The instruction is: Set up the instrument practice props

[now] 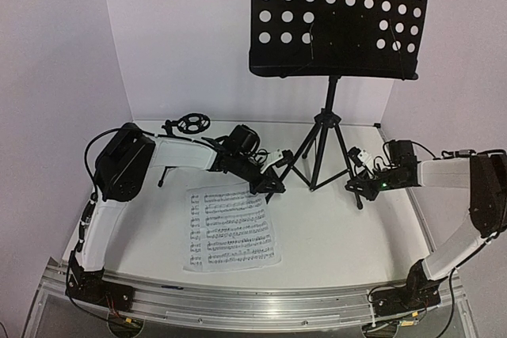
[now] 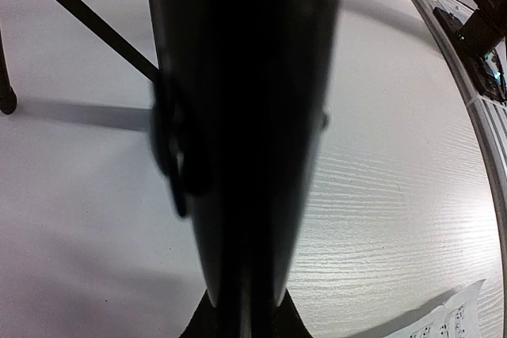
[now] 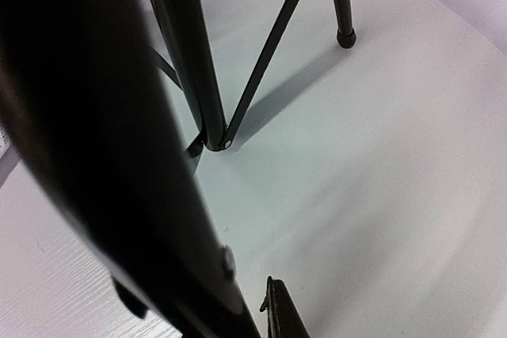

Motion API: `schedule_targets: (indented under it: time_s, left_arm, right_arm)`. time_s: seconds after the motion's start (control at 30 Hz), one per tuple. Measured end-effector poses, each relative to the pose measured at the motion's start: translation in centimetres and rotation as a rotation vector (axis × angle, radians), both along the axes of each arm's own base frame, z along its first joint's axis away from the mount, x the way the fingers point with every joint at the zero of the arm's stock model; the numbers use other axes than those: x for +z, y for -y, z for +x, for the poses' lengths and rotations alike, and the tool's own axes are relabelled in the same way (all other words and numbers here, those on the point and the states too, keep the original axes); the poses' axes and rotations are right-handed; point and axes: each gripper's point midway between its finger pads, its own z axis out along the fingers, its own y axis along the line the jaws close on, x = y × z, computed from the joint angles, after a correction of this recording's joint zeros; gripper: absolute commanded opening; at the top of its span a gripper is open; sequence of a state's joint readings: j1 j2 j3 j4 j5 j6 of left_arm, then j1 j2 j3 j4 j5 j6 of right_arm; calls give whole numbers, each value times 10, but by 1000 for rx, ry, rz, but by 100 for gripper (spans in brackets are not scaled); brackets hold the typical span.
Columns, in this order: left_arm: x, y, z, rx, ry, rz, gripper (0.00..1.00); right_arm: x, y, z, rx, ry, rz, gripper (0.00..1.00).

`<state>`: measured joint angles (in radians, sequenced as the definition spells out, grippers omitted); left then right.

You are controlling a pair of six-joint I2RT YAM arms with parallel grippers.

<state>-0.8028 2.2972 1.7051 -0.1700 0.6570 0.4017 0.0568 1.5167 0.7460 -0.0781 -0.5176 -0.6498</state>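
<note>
While the black music stand (image 1: 333,59) stands upright near the back of the table (image 1: 356,251), the left gripper (image 1: 268,186) and the right gripper (image 1: 358,189) each seem clamped around one tripod leg.

sheet music (image 1: 230,227) front-left of music stand (image 1: 341,45); mic stand (image 1: 192,123) behind-left

Music stand (image 1: 341,49) matt black metal; table (image 1: 341,227) white woodgrain.

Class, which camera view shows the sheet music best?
The top external view: the sheet music lies flat with almost all of it visible, staves included. The left wrist view catches only one corner at its bottom edge; the right wrist view shows only a tiny sliver at its left edge.
</note>
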Motion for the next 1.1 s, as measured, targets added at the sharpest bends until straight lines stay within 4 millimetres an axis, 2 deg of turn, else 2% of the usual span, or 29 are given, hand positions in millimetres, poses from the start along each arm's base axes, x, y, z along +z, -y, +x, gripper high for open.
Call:
schedule_targets:
  time_s: [0.37,0.53,0.7,0.8,0.93,1.0,1.1]
  left_arm:
    - [-1,-2,-13,-35,-11,25,0]
    - [0,-10,-23,-44,-33,50,0]
    - [-2,-11,-25,-44,-36,43,0]
    - [-3,-9,-24,-35,-36,31,0]
    - [-3,-8,-23,-28,-36,24,0]
    - [-6,-10,-24,-25,-40,32,0]
    - [-6,-11,-23,-26,-36,33,0]
  right_arm:
    - [-1,14,-18,31,-33,-33,0]
    - [-3,13,-28,59,-60,-26,0]
    - [-4,12,-28,80,-70,-21,6]
    - [-3,13,-24,83,-65,-31,13]
    - [-2,16,-22,67,-72,-43,31]
    - [-6,24,-22,23,-99,-67,40]
    - [-9,35,-21,-32,-128,-85,48]
